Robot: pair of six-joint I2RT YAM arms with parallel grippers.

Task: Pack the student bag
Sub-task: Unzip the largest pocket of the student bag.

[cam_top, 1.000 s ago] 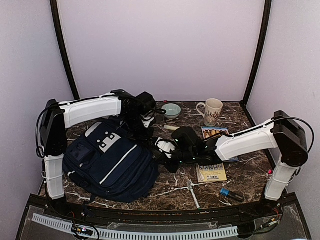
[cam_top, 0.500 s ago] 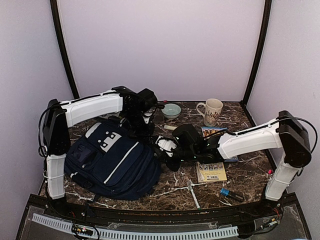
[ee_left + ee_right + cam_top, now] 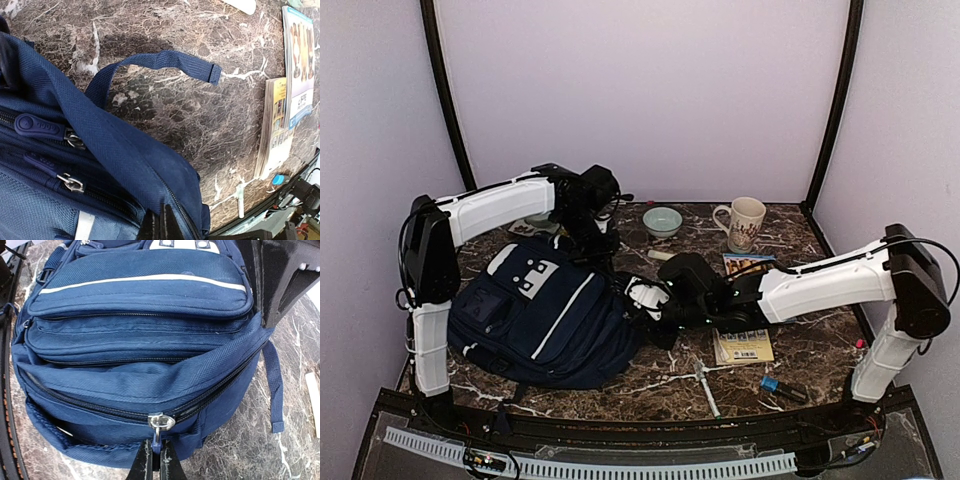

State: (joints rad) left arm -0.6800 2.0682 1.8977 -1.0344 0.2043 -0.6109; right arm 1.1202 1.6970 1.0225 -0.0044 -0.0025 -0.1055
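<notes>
The student bag (image 3: pixel 540 310), navy with white stripes, lies on the marble table at the left. It fills the right wrist view (image 3: pixel 140 285) and the left part of the left wrist view (image 3: pixel 60 165). My left gripper (image 3: pixel 600 258) is shut on the fabric edge beside the main zipper at the bag's far right corner; its tips (image 3: pixel 161 227) pinch the cloth. My right gripper (image 3: pixel 638 300) is shut on the small blue zipper pull (image 3: pixel 157 440) under the metal slider (image 3: pixel 161 421) at the bag's right end. A carry strap (image 3: pixel 165 60) loops over the table.
A mug (image 3: pixel 745 222) and a pale bowl (image 3: pixel 663 220) stand at the back. Booklets (image 3: pixel 744 345) lie under my right arm and show in the left wrist view (image 3: pixel 274 135). A white pen (image 3: pixel 706 388) and a blue-tipped item (image 3: pixel 778 386) lie near the front edge.
My left gripper has drawn back. My right gripper has risen slightly with the zipper pull. The bag has shifted slightly left.
</notes>
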